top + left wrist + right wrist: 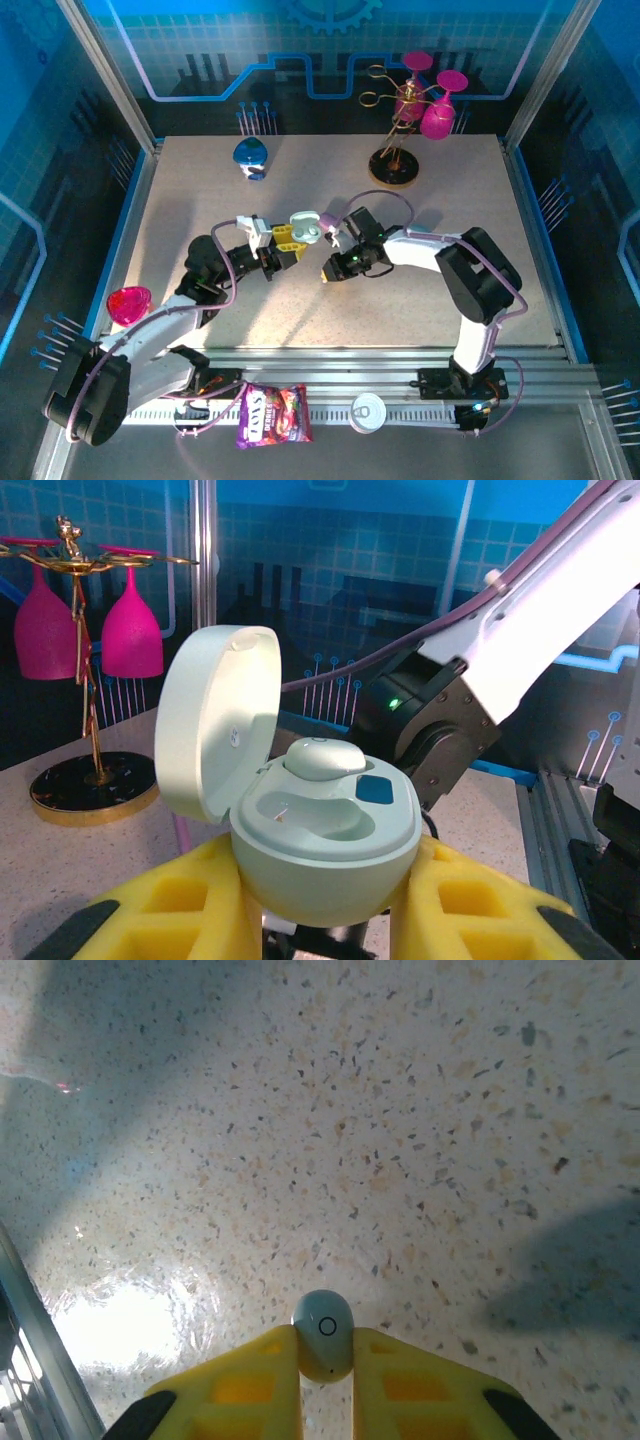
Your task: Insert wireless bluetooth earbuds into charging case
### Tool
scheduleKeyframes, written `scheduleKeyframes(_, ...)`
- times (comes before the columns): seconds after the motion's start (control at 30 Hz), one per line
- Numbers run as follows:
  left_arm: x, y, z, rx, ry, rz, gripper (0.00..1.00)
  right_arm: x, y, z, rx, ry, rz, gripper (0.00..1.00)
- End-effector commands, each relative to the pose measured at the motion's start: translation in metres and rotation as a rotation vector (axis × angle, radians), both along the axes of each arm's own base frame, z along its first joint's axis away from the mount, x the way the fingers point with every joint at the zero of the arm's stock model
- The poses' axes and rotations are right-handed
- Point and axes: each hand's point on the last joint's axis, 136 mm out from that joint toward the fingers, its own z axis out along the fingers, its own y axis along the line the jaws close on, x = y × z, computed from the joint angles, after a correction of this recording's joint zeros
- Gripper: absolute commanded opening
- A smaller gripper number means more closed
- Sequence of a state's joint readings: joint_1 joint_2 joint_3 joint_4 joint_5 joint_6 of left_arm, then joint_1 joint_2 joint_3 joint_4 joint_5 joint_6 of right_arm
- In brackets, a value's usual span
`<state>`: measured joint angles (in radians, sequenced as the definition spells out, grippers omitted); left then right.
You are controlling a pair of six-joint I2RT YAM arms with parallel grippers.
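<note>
My left gripper point(325, 885) is shut on an open mint-green charging case point(330, 865), its yellow fingers point(180, 900) pressing both sides. The lid point(215, 735) stands up at the left. One pale earbud point(325, 757) sits in the far socket, and the near socket point(310, 815) is empty. From above, the case point(305, 228) is at mid-table with the left gripper point(288, 243) left of it. My right gripper point(325, 1355) is shut on a second pale earbud point(323, 1332), held just above the speckled table point(400, 1110). Seen from above, the right gripper point(330, 270) is right of the case.
A blue case point(250, 155) lies at the back left. A lilac cable runs beside the mint case. A gold rack with pink glasses point(405, 120) stands at the back, and a pink glass point(128, 303) at the left edge. A snack packet point(272, 415) and a white lid point(368, 412) rest on the front rail.
</note>
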<state>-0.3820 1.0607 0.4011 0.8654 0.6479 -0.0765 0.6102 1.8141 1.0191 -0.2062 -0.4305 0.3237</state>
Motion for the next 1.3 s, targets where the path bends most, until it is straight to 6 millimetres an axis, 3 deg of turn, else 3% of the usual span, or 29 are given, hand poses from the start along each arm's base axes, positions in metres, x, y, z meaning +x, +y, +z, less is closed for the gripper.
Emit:
scheduleKeyframes(0.0, 0.005, 0.005, -0.004, 0.001, -0.028, 0.041, 0.28, 0.002, -0.01, 0.02, -0.011, -0.058, -0.042, 0.15)
scheduleKeyframes(0.17, 0.021, 0.012, -0.018, 0.026, -0.027, 0.137, 0.28, 0.006, -0.027, 0.052, -0.027, -0.159, -0.104, 0.16)
scheduleKeyframes(0.43, 0.042, 0.016, -0.038, 0.031, 0.001, 0.213, 0.27, 0.004, -0.041, 0.125, -0.022, -0.321, -0.159, 0.16)
scheduleKeyframes(0.6, 0.045, 0.014, -0.047, 0.048, 0.021, 0.211, 0.27, -0.001, -0.03, 0.179, 0.03, -0.434, -0.14, 0.15)
scheduleKeyframes(0.8, 0.046, 0.013, -0.052, 0.056, 0.029, 0.208, 0.27, 0.0, -0.003, 0.224, 0.084, -0.534, -0.08, 0.15)
scheduleKeyframes(0.97, 0.046, 0.013, -0.051, 0.055, 0.024, 0.207, 0.27, 0.005, 0.022, 0.242, 0.089, -0.586, -0.026, 0.15)
scheduleKeyframes(1.27, 0.042, 0.014, -0.044, 0.049, 0.01, 0.205, 0.27, 0.01, 0.047, 0.24, 0.071, -0.593, 0.03, 0.16)
